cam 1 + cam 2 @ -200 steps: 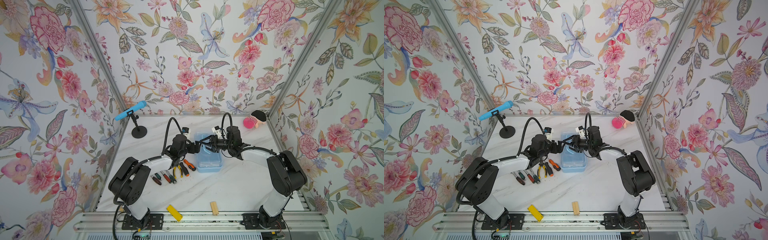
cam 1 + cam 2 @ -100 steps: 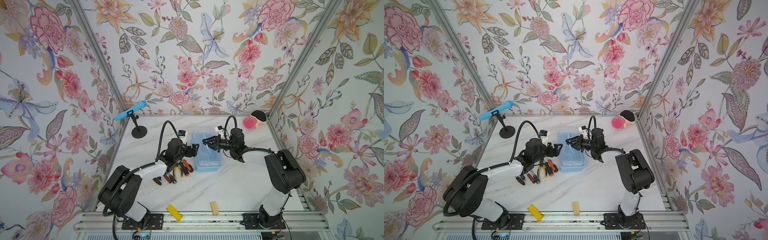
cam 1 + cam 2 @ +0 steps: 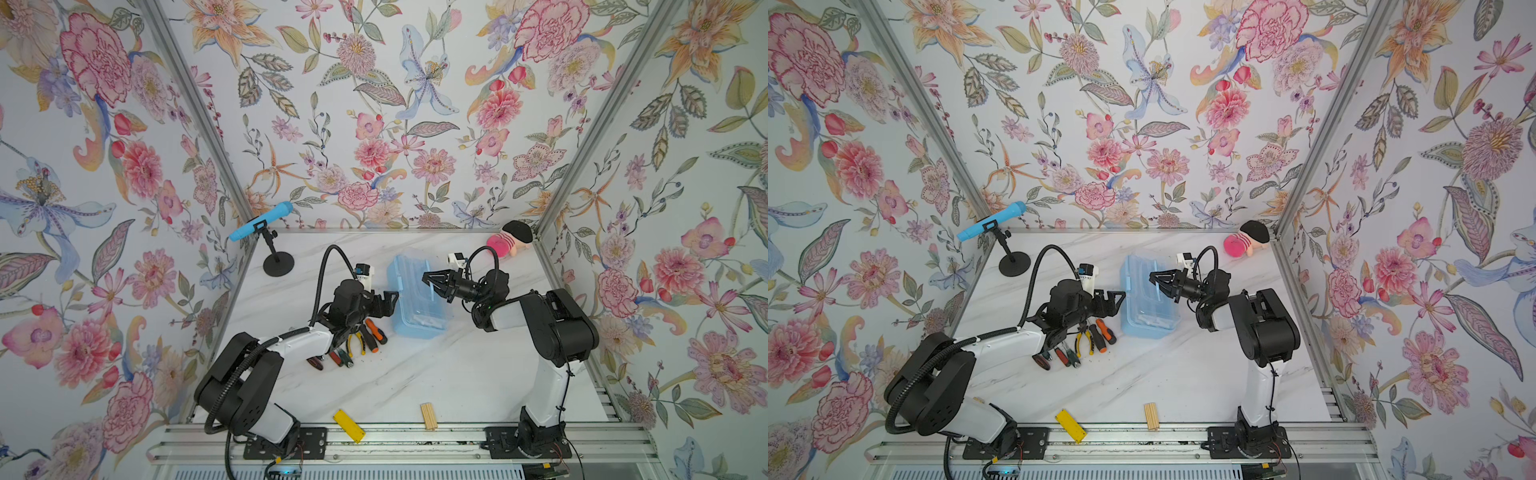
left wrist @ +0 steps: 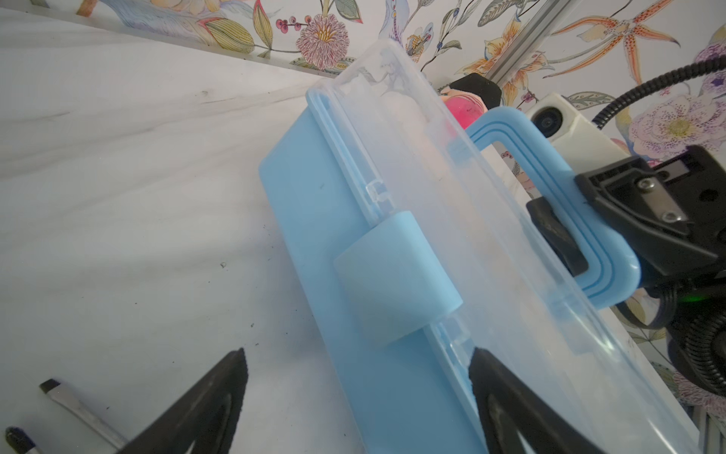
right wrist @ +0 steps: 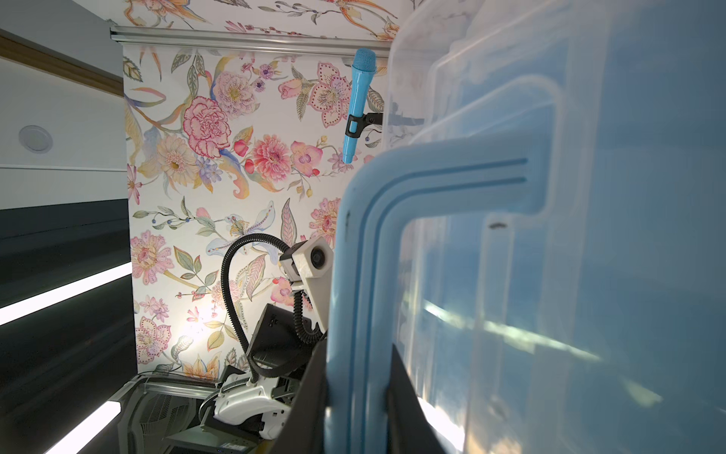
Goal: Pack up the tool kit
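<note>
The tool kit's light-blue box [image 3: 417, 301] [image 3: 1148, 305] lies mid-table with its clear lid down. My right gripper [image 3: 430, 282] [image 3: 1156, 280] [image 5: 357, 393] is shut on the box's blue handle [image 5: 393, 204] [image 4: 550, 188], which stands up from the lid. My left gripper [image 3: 388, 301] [image 3: 1115, 301] [image 4: 357, 377] is open against the box's left side, its fingers straddling the edge below the blue latch [image 4: 396, 283]. Yellow-handled pliers [image 3: 356, 343] [image 3: 1084, 343] and orange-black screwdrivers [image 3: 376, 330] [image 3: 1105, 330] lie on the table under the left arm.
A blue microphone on a black stand [image 3: 262, 222] is at the back left. A pink plush toy [image 3: 509, 241] sits in the back right corner. A flat yellow block [image 3: 349, 424] and a ridged wooden block [image 3: 429, 415] lie at the front edge.
My right gripper has closed on the box's handle. My left gripper has stayed open at the box's left side.
</note>
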You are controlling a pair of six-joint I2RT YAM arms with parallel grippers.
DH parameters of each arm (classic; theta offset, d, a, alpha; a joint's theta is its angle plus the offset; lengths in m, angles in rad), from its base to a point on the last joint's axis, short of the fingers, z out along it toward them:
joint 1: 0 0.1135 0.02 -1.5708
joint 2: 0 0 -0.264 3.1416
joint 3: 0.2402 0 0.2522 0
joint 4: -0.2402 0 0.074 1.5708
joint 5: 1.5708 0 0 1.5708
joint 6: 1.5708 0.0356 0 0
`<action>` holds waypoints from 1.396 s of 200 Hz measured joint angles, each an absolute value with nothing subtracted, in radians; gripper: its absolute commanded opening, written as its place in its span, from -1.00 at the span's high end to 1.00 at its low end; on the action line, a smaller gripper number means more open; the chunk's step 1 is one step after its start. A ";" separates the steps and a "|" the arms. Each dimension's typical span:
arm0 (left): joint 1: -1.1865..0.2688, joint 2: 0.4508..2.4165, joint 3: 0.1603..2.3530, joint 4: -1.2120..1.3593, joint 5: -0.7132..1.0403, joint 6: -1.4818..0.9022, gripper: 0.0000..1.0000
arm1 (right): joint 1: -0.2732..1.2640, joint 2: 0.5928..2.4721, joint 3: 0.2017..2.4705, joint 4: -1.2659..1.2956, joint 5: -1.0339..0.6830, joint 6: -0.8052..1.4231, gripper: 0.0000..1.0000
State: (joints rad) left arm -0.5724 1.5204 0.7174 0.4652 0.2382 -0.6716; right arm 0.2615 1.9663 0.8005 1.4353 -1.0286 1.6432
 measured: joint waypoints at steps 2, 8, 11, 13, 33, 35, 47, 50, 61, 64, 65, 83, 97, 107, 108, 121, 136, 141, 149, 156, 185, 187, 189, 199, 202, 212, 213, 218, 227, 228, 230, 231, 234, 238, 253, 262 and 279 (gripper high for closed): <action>-0.572 1.520 0.716 0.469 0.244 -0.676 -0.85 | 0.260 1.969 0.800 1.441 -1.030 1.647 1.00; -0.571 1.520 0.714 0.480 0.258 -0.688 -0.85 | 0.256 1.974 0.798 1.459 -1.033 1.656 1.00; -0.571 1.520 0.714 0.488 0.265 -0.698 -0.85 | 0.254 1.977 0.797 1.468 -1.035 1.661 1.00; -0.571 1.520 0.713 0.491 0.270 -0.701 -0.85 | 0.254 1.977 0.797 1.472 -1.035 1.663 1.00; -0.568 1.518 0.713 0.519 0.313 -0.754 -0.86 | 0.248 1.988 0.796 1.499 -1.041 1.678 1.00; -0.567 1.517 0.713 0.522 0.317 -0.761 -0.86 | 0.247 1.989 0.796 1.502 -1.041 1.679 1.00; -0.563 1.514 0.712 0.544 0.342 -0.797 -0.87 | 0.245 1.992 0.794 1.512 -1.043 1.683 1.00; -0.561 1.513 0.711 0.557 0.353 -0.812 -0.87 | 0.244 1.992 0.793 1.514 -1.043 1.684 1.00; -0.553 1.512 0.704 0.597 0.385 -0.857 -0.86 | 0.241 1.992 0.790 1.521 -1.044 1.684 1.00; -0.549 1.512 0.701 0.609 0.394 -0.872 -0.86 | 0.241 1.992 0.789 1.522 -1.044 1.684 1.00; -0.548 1.512 0.700 0.612 0.396 -0.876 -0.86 | 0.241 1.992 0.789 1.522 -1.044 1.684 1.00; -0.524 1.515 0.685 0.673 0.444 -0.962 -0.85 | 0.241 1.993 0.789 1.524 -1.044 1.684 1.00; -0.509 1.522 0.684 0.701 0.469 -1.014 -0.84 | 0.241 1.993 0.789 1.523 -1.044 1.684 1.00; -0.504 1.526 0.684 0.705 0.476 -1.034 -0.84 | 0.241 1.994 0.789 1.523 -1.044 1.683 1.00; -0.503 1.527 0.684 0.704 0.477 -1.034 -0.84 | 0.241 1.994 0.789 1.523 -1.044 1.683 1.00; -0.502 1.534 0.685 0.697 0.485 -1.042 -0.84 | 0.241 1.994 0.789 1.523 -1.044 1.683 1.00; -0.502 1.562 0.694 0.698 0.496 -1.052 -0.83 | 0.241 1.994 0.789 1.522 -1.044 1.681 1.00; -0.502 1.575 0.697 0.702 0.499 -1.056 -0.83 | 0.241 1.994 0.789 1.521 -1.044 1.680 1.00; -0.502 1.600 0.699 0.711 0.506 -1.066 -0.82 | 0.241 1.994 0.789 1.518 -1.044 1.677 1.00; -0.502 1.618 0.699 0.717 0.516 -1.074 -0.81 | 0.241 1.993 0.789 1.515 -1.044 1.675 1.00; -0.499 1.676 0.700 0.743 0.546 -1.107 -0.81 | 0.242 1.988 0.789 1.496 -1.044 1.658 1.00; -0.499 1.677 0.700 0.744 0.547 -1.109 -0.80 | 0.242 1.987 0.789 1.494 -1.044 1.657 1.00; -0.499 1.679 0.701 0.746 0.548 -1.110 -0.80 | 0.242 1.987 0.790 1.493 -1.044 1.655 1.00; -0.499 1.686 0.703 0.757 0.555 -1.120 -0.80 | 0.244 1.984 0.791 1.484 -1.044 1.650 1.00; -0.499 1.686 0.704 0.760 0.557 -1.122 -0.80 | 0.244 1.984 0.791 1.482 -1.044 1.649 1.00; -0.499 1.691 0.712 0.772 0.568 -1.130 -0.79 | 0.246 1.982 0.791 1.478 -1.044 1.645 1.00; -0.499 1.692 0.713 0.773 0.569 -1.131 -0.79 | 0.246 1.982 0.791 1.478 -1.044 1.645 1.00; -0.499 1.694 0.719 0.778 0.572 -1.133 -0.79 | 0.247 1.982 0.791 1.477 -1.044 1.642 1.00; -0.499 1.697 0.728 0.787 0.574 -1.136 -0.80 | 0.248 1.982 0.791 1.477 -1.045 1.639 1.00; -0.499 1.697 0.729 0.788 0.574 -1.137 -0.80 | 0.248 1.982 0.791 1.477 -1.045 1.639 1.00; -0.499 1.697 0.731 0.788 0.574 -1.138 -0.79 | 0.248 1.982 0.791 1.476 -1.045 1.639 1.00; -0.499 1.697 0.732 0.789 0.575 -1.139 -0.80 | 0.248 1.982 0.791 1.476 -1.045 1.639 1.00; -0.499 1.697 0.734 0.790 0.576 -1.139 -0.79 | 0.248 1.982 0.791 1.475 -1.045 1.638 1.00; -0.499 1.697 0.738 0.793 0.577 -1.142 -0.80 | 0.248 1.982 0.792 1.473 -1.045 1.638 1.00; -0.499 1.701 0.749 0.801 0.587 -1.143 -0.79 | 0.248 1.979 0.793 1.463 -1.044 1.634 1.00; -0.499 1.709 0.756 0.810 0.594 -1.145 -0.79 | 0.249 1.978 0.794 1.459 -1.044 1.631 1.00; -0.499 1.730 0.763 0.825 0.599 -1.155 -0.77 | 0.252 1.977 0.798 1.451 -1.047 1.629 1.00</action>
